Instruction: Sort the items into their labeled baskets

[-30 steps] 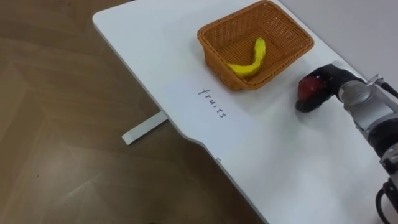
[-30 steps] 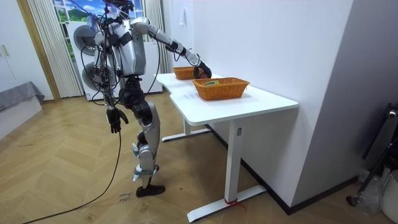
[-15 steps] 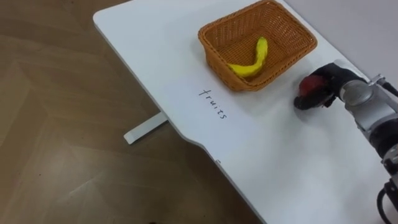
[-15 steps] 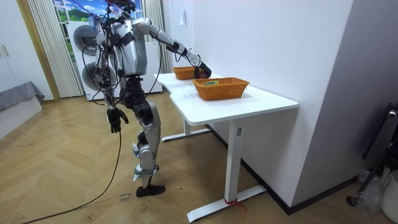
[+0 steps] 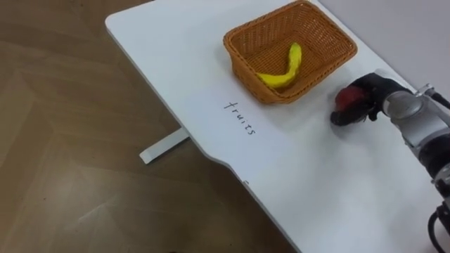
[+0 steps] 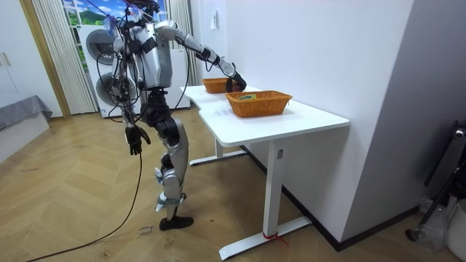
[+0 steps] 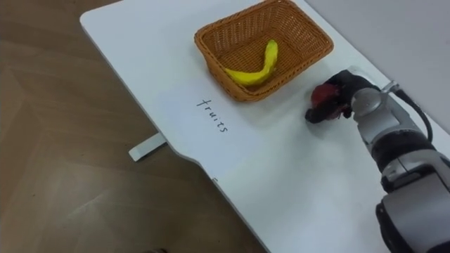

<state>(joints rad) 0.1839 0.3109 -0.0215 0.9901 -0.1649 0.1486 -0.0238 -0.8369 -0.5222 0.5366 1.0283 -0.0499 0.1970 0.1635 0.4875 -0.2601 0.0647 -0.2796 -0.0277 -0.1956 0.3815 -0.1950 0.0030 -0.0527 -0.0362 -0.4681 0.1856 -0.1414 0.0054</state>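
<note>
An orange wicker basket [image 5: 242, 60] stands on the white table [image 5: 176, 63] with a yellow banana [image 5: 285, 67] inside it. Just right of the basket, my right hand [image 5: 373, 95] is shut on a red fruit [image 5: 346, 100] and holds it low over the tabletop. In the room view my right arm reaches out over the table to the baskets, and my left hand [image 6: 133, 138] hangs at my side with relaxed fingers. I stand at the table's long edge.
The word "fruits" [image 5: 240, 116] is written on the table in front of the basket. A second wicker basket [image 6: 258, 102] stands nearer the room view's right. Bare tabletop lies around my right hand; the table's edge drops to a wooden floor on my left.
My right hand has edged slightly to the left with the red fruit, a little nearer the basket. My left hand has not moved.
</note>
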